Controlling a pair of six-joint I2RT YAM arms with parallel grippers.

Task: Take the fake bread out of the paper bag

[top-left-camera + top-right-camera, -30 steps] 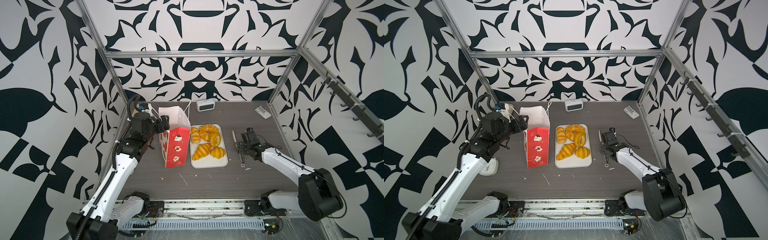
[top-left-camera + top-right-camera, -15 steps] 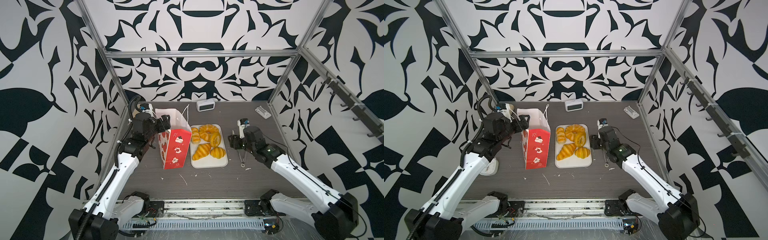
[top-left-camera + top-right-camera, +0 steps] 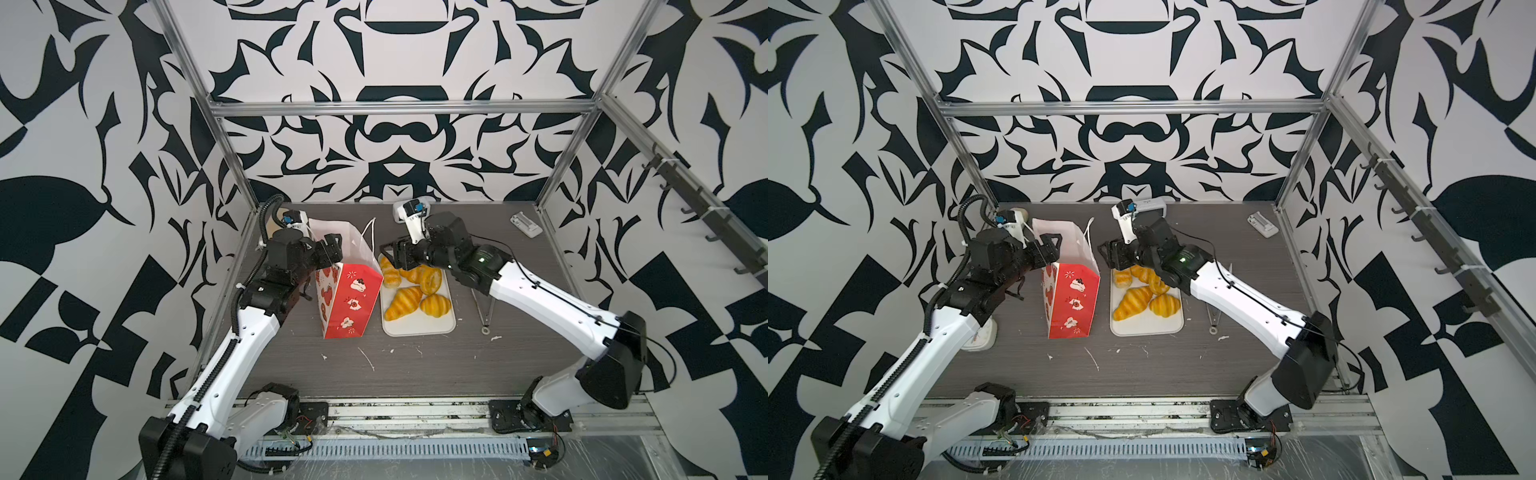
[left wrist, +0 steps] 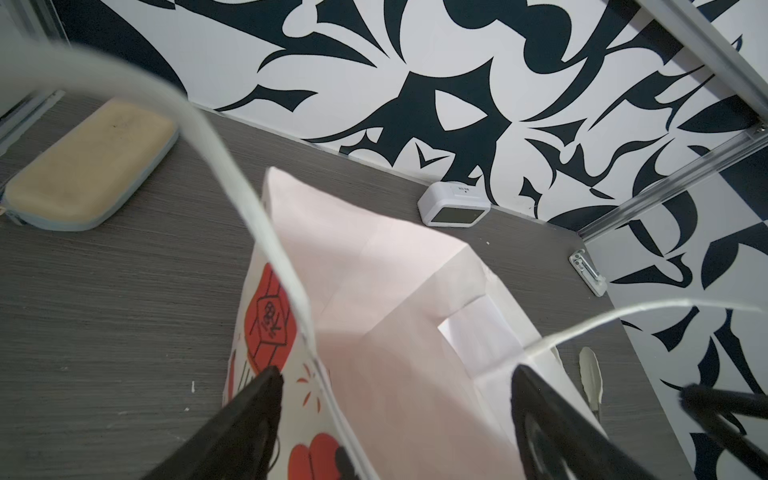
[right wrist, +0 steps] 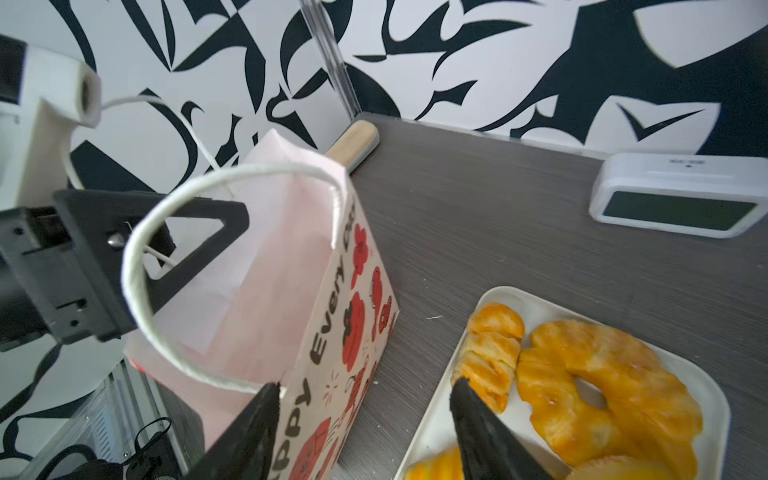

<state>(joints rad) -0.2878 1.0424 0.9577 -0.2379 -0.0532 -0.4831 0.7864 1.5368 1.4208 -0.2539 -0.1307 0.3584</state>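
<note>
The left gripper (image 4: 395,376) has its jaws wide apart, straddling the mouth of the tall red-and-white printed paper bag (image 3: 351,295). One finger is outside the printed wall and the other is over the white interior. Nothing is clamped.

The right gripper (image 5: 363,384) also has its jaws apart and is empty. It hangs just above centre in both top views, between the bag rim and the flat white tray (image 3: 415,329). In the right wrist view one fingertip is close to the white cord handle (image 5: 124,274) and the other is over the ridged roll (image 5: 490,353).

The glossy golden-orange fake bread (image 3: 405,301) lies on the tray at frame centre, just right of the bag. The visible bag interior is bare, but its floor is hidden.

Hazards:
- The bag is unrestrained and probably light. A fingertip catching the cord handle or rim could tip or drag it.
- A descending right finger could push the roll off the tray.
</note>
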